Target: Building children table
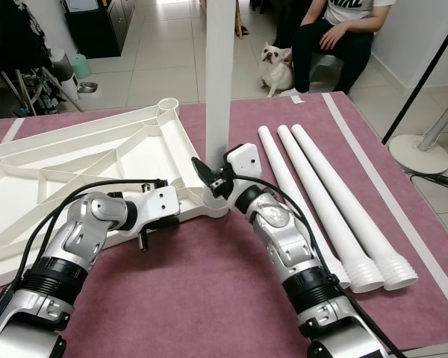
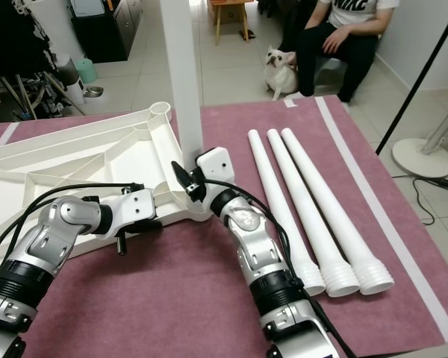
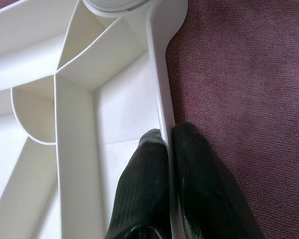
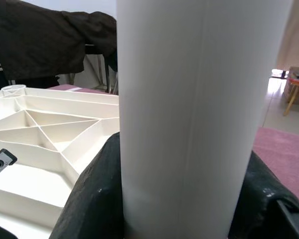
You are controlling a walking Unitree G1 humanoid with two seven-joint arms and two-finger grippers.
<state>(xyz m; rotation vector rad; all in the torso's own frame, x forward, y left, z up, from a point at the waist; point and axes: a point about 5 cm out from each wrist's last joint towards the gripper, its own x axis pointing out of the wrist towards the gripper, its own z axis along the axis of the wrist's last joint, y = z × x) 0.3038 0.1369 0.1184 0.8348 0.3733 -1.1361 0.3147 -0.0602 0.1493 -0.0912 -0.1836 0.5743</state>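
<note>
The white table top lies upside down on the maroon carpet, its ribbed underside facing up. One white leg stands upright in the corner socket nearest me. My right gripper is shut on this leg just above the socket; in the right wrist view its black fingers hug both sides of the leg. My left gripper is shut on the table top's rim, one finger inside and one outside, a short way left of the socket. Three loose legs lie side by side to the right.
A person sits at the back right with a small dog beside them. A fan base and a slanted black pole stand off the carpet's right edge. Open carpet lies between my arms.
</note>
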